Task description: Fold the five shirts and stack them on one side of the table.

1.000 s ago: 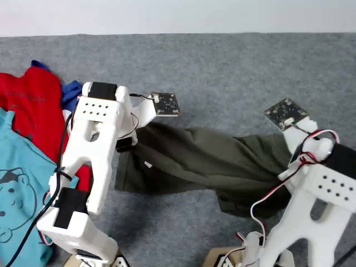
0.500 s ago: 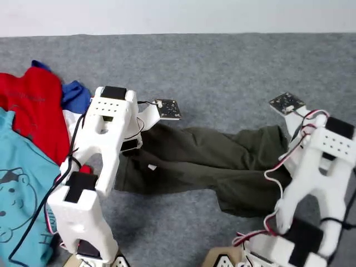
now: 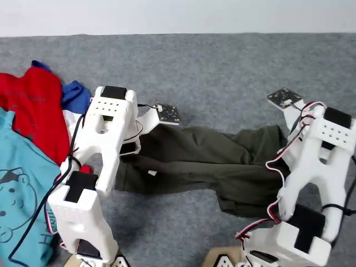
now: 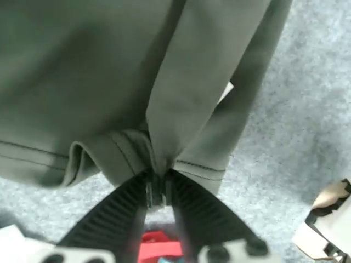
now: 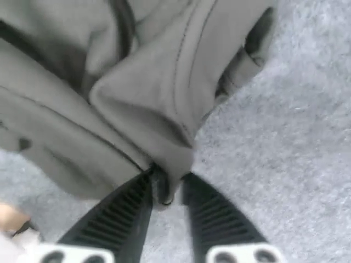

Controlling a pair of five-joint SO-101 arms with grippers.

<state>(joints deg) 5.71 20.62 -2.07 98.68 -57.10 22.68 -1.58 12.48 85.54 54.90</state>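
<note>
Olive shirt (image 3: 206, 167) is front and centre, stretched across the middle of the grey counter (image 3: 222, 72) between the two arms, creased and bunched along its length. The left arm (image 3: 103, 139) stands at one end of it, the right arm (image 3: 317, 161) at the other.

Look at the left wrist view: the left jaws are pressed together on the shirt (image 4: 137, 71), pinching a fold of fabric right at the stitched hem, and the cloth fans out from that pinch. A small white tag (image 4: 225, 93) peeks out at the edge of a fold, with grey counter beside it.

Over to the right wrist view: the right jaws are starting to open, letting go of a thick fold at the shirt's (image 5: 109, 82) edge, with the cloth heaped in soft ridges beyond the tips.

Now the pile on the left arm's side of the counter. A red shirt (image 3: 33, 105) lies spread out and a teal shirt (image 3: 16, 189) with a cartoon print overlaps its near edge. A blue shirt (image 3: 75, 94) pokes out from behind the red one, just beside the left arm. A sliver of white cloth (image 3: 69, 118) shows between the red shirt and the arm; what it is, I can't tell.
</note>
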